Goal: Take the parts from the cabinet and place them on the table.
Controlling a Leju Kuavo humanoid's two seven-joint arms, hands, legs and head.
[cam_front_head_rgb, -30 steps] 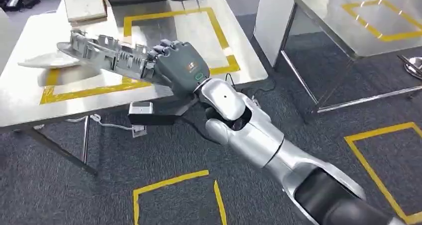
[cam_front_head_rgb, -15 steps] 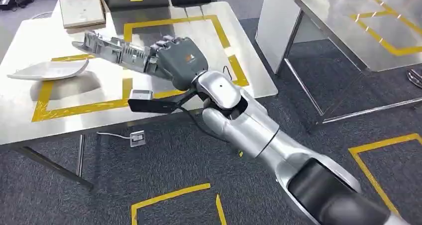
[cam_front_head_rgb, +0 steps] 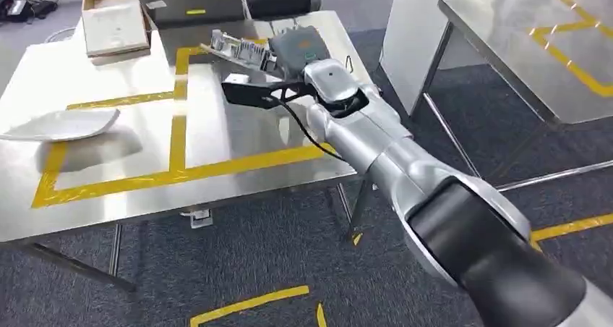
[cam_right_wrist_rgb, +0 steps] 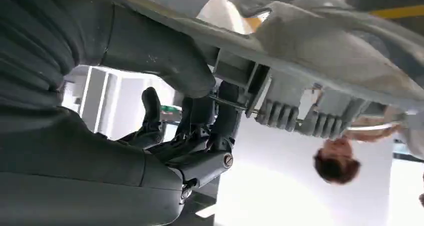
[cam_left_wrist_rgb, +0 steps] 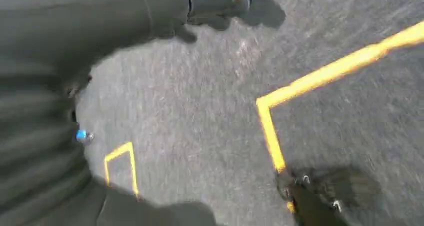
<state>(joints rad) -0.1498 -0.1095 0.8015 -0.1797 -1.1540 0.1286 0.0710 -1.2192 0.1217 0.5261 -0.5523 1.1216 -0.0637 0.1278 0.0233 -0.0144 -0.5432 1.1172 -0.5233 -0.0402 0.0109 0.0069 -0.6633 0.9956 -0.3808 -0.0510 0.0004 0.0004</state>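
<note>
The right hand (cam_front_head_rgb: 300, 48) grips one end of a long grey ribbed part (cam_front_head_rgb: 238, 51), thumb and fingers (cam_right_wrist_rgb: 220, 116) clamped around it, holding it above the far side of the steel desk (cam_front_head_rgb: 238, 135), inside yellow tape. A white curved part (cam_front_head_rgb: 61, 124) lies on the desk's left.

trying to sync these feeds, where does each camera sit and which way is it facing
Head view: high on the body, facing forward and down at the steel table; the right arm reaches in, right hand holding the grey ribbed part.
Left wrist view: on the hanging left arm, facing down at grey carpet with yellow tape.
Right wrist view: behind the right hand, facing along the part; a person shows beyond.
Shared: head and right wrist views both show the right hand and part.
</note>
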